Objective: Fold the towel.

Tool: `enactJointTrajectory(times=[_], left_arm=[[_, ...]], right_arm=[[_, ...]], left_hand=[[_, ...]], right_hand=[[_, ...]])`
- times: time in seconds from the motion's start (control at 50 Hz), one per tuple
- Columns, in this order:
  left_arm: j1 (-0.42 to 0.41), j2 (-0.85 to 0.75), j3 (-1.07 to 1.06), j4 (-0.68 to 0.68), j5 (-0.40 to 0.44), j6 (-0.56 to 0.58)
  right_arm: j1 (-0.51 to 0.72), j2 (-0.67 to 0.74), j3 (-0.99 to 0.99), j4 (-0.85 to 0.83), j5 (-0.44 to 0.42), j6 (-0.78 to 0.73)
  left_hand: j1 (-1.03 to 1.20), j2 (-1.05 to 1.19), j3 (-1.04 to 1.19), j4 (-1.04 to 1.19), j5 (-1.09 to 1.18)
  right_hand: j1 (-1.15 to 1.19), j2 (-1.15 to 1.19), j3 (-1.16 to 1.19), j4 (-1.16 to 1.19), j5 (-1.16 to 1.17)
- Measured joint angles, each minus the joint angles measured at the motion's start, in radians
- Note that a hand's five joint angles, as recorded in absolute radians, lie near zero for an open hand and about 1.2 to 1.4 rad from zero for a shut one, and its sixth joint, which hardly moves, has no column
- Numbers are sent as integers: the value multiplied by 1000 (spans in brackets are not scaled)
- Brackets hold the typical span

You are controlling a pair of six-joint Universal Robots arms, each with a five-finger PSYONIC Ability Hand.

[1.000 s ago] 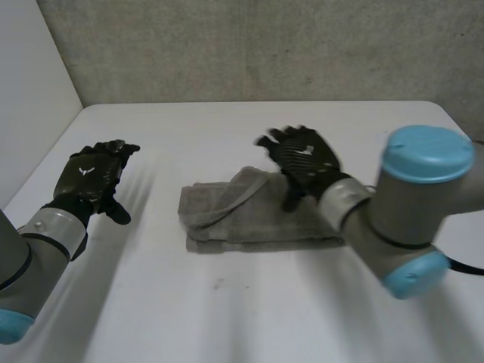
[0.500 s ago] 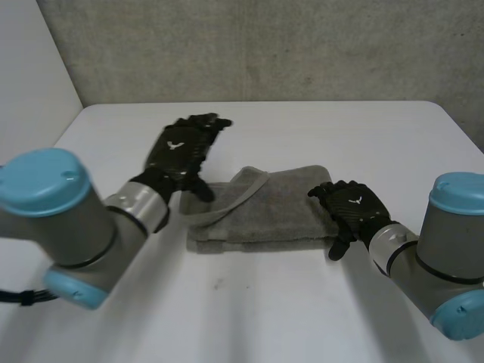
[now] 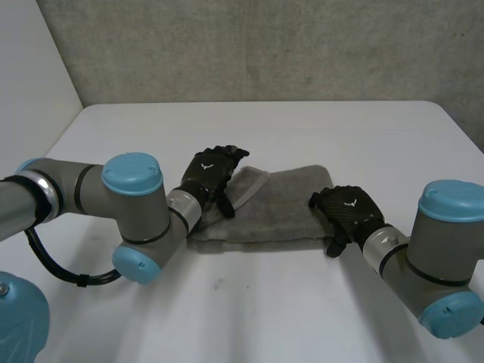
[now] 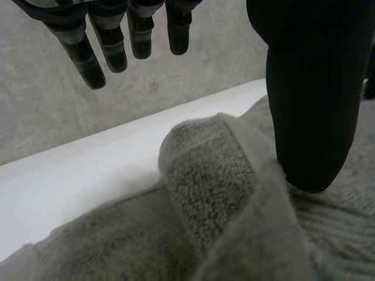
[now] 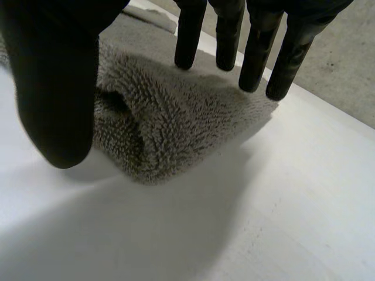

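Note:
A grey towel [image 3: 276,210] lies folded in a long strip at the middle of the white table [image 3: 249,302], with a loose flap turned up at its left end. My left hand [image 3: 208,172] hangs over that flap with straight fingers [image 4: 88,52]. Its thumb [image 4: 307,111] comes down onto the towel [image 4: 217,175] beside the flap. My right hand [image 3: 346,208] is at the towel's right end. There its straight fingers [image 5: 258,52] reach over the thick folded end [image 5: 170,123], and its thumb [image 5: 55,93] stands apart in front of it. Nothing is pinched.
A rough concrete wall [image 3: 265,45] runs along the table's far edge and a white panel [image 3: 30,91] stands at the far left. My left arm [image 3: 128,212] lies low across the table's left half. Bare table stretches in front of the towel.
My left hand has swung in from the far left and dropped onto the towel's left end. My right hand has left the towel's top for its right end, its fingers bending slightly.

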Motion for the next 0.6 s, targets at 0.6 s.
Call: enactJointTrajectory(times=[0.6], left_arm=[[3, 99, -128, -5, -347, 148]], right_arm=[[-4, 28, -15, -65, 23, -11]], left_hand=[[-4, -11, -8, -8, 0]], right_hand=[[925, 819, 823, 824, 808]])
